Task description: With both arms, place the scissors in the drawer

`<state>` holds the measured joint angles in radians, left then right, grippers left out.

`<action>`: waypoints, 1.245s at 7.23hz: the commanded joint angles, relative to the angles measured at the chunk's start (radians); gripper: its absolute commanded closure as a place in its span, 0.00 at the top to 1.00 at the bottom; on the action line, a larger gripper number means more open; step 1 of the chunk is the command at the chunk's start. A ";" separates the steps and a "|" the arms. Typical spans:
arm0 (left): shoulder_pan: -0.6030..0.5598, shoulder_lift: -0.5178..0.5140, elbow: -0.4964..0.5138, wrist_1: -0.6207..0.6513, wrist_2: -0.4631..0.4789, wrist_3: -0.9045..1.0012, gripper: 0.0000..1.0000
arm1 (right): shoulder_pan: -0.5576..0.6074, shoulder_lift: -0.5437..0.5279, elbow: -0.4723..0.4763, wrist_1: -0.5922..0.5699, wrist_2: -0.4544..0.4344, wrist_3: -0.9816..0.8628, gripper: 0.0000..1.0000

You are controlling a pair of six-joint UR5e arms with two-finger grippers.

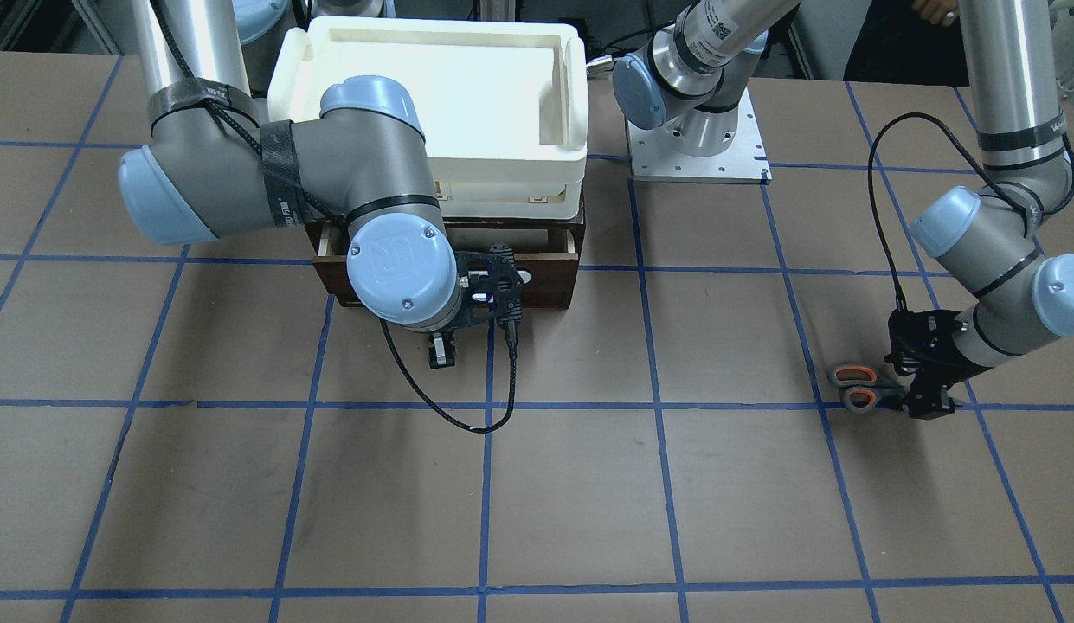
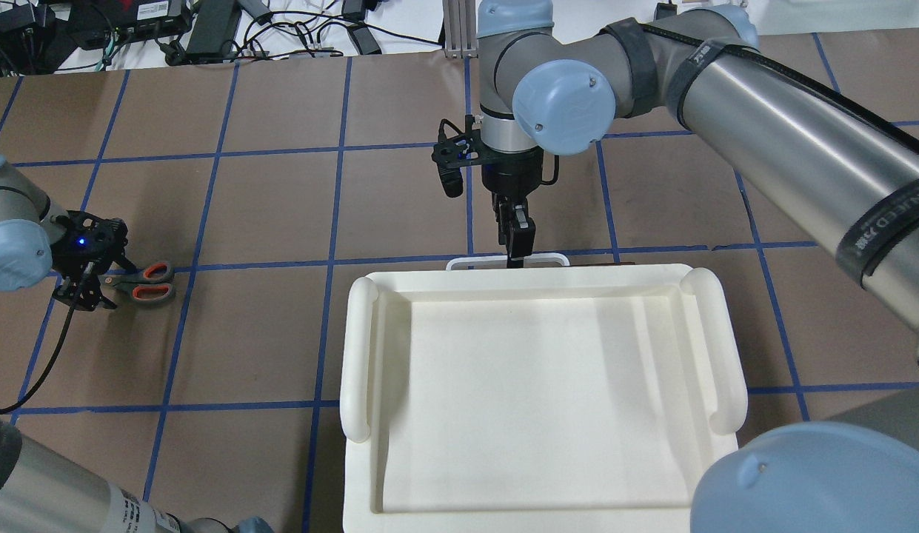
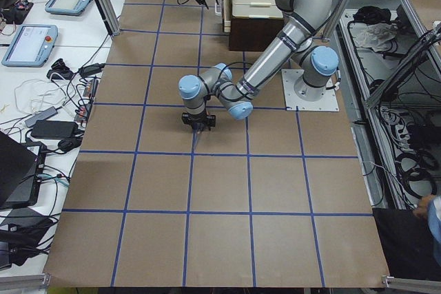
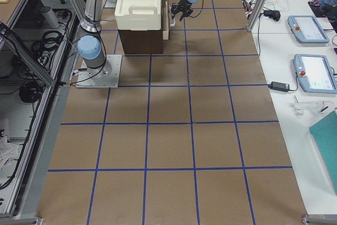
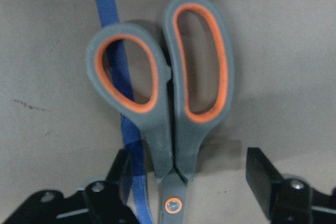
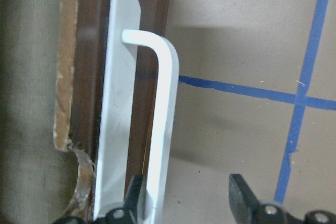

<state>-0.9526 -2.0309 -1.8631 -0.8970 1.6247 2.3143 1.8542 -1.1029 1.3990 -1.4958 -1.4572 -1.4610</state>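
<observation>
The scissors (image 5: 178, 108) lie flat on the brown table, grey handles lined orange; they also show in the overhead view (image 2: 144, 281) and the front view (image 1: 861, 387). My left gripper (image 5: 191, 177) is open and low over them, with one finger on each side of the pivot. The dark-brown drawer (image 1: 545, 285) sits under the white bin and stands out a little. My right gripper (image 6: 186, 200) is open at the drawer front (image 6: 152, 24). Its fingers straddle the white bar handle (image 6: 165, 129), and the left finger is close against the bar. This gripper also shows in the overhead view (image 2: 517, 252).
A large white plastic bin (image 2: 359, 355) sits on the dark cabinet (image 4: 139, 40) that holds the drawer. The left arm's base plate (image 1: 699, 160) is beside it. Blue tape lines grid the table. A black cable (image 1: 450, 407) hangs from the right wrist.
</observation>
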 commanded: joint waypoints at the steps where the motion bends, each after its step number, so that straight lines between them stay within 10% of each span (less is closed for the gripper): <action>1: 0.002 0.000 -0.001 0.001 -0.003 0.031 0.55 | -0.003 0.037 -0.055 -0.003 0.000 -0.001 0.61; 3: 0.002 0.001 0.001 0.001 -0.002 0.030 0.12 | -0.007 0.049 -0.058 -0.027 -0.002 -0.004 0.61; 9: 0.002 0.027 0.007 0.004 -0.003 0.036 0.00 | -0.012 0.092 -0.106 -0.066 -0.002 -0.021 0.61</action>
<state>-0.9511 -2.0067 -1.8565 -0.8952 1.6220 2.3496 1.8434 -1.0152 1.2963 -1.5522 -1.4588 -1.4786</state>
